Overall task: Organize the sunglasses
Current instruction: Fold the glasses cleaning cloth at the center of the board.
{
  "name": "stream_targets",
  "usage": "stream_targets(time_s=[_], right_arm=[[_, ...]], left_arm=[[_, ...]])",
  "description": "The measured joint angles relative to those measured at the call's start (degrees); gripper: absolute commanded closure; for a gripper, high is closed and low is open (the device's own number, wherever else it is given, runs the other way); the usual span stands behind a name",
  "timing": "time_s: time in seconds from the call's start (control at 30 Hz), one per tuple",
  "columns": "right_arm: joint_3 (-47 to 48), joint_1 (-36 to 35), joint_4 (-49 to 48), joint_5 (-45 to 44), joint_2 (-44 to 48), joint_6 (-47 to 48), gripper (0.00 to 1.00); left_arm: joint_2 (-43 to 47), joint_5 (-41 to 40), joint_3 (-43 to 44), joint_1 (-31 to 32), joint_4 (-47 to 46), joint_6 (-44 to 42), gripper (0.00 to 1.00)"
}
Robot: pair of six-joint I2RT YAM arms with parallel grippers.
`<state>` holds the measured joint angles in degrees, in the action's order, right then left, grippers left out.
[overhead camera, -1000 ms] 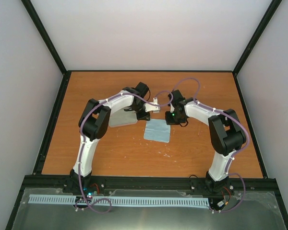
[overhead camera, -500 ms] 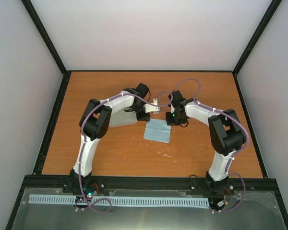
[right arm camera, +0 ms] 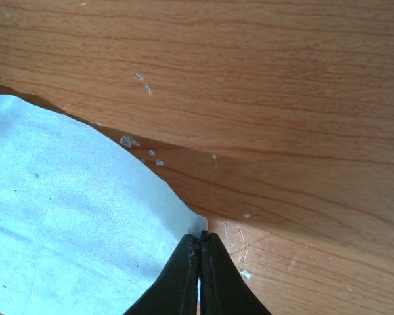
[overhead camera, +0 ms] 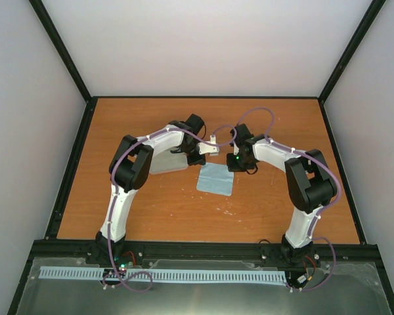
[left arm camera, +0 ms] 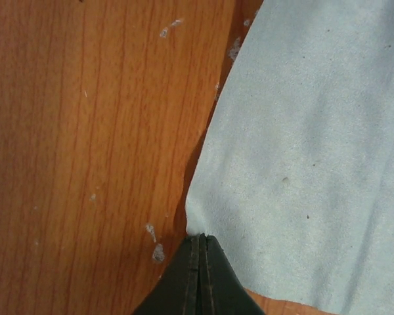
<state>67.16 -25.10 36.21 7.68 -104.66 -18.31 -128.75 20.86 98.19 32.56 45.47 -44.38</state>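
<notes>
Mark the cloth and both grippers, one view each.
cloth (overhead camera: 216, 178), top external view, middle of the blue square.
left gripper (left arm camera: 198, 240), left wrist view, shut fingertips at the cloth corner.
right gripper (right arm camera: 199, 237), right wrist view, shut fingertips at the cloth corner.

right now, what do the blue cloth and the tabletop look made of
cloth: soft matte fabric, probably microfibre; fine fuzzy nap, edge curls off the surface.
tabletop: orange wood-grain, possibly laminate or veneer; smooth, regular grain lines, white flecks.
</notes>
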Motion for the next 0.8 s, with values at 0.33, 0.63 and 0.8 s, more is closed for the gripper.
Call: stream_targets(time_s=[0.33, 0.63, 0.8], right_arm=[[-1.9, 0.0, -1.2, -0.6, 1.5, 0.0, 0.97], [-4.3, 0.0, -3.6, 0.0, 5.4, 0.0, 0.97], [-5.4, 0.0, -4.2, 0.9, 6.1, 0.1, 0.97]], left_arm=[[0.8, 0.4, -0.5, 0.1, -0.2, 0.1, 0.99], [5.0, 1.9, -0.8, 0.2, -0.2, 1.9, 0.99], [7.7, 2.8, -2.9, 0.3, -0.5, 2.6, 0.99]])
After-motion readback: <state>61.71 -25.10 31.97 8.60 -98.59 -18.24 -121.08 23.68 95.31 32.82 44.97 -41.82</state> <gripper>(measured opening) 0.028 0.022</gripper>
